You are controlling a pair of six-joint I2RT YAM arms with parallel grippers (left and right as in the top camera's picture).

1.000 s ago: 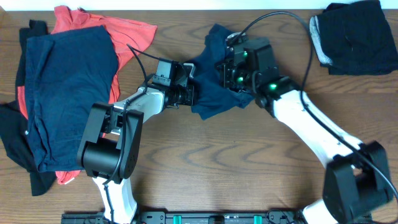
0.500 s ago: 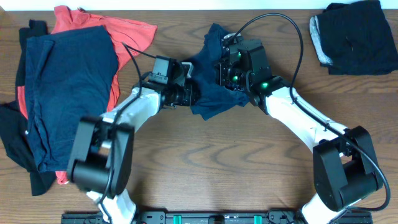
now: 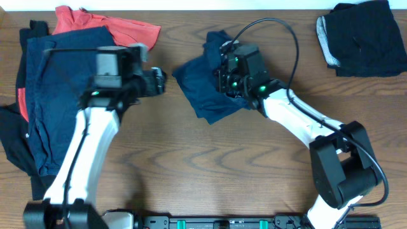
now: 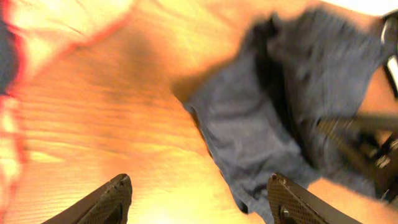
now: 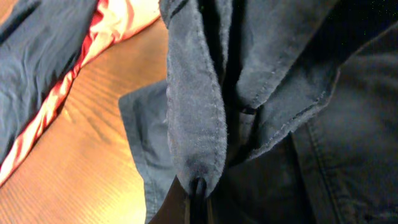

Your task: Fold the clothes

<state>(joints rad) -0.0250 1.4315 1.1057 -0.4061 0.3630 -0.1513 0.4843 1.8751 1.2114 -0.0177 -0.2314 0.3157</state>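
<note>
Task judged barely begun: right tool [image 5: 198,191] clamps crumpled navy garment [image 3: 197,95] at 12 o'clock, left tool [image 4: 199,186] apart and empty, heap [image 3: 70,95] at 9 o'clock unfolded

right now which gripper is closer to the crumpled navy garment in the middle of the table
Right. The right gripper is on the navy garment, pinching a fold of it. The left gripper is open over bare table to the garment's left, not touching it.

— Wooden table [image 3: 210,172]. Lying on it?
— Mid-table, crumpled navy garment [image 3: 194,95]. Left edge, coral-red shirt [image 3: 137,32] and black piece [image 3: 13,149] beneath large navy garment [image 3: 51,108]. Far right corner, black and grey pieces [image 3: 365,38], stacked.
</note>
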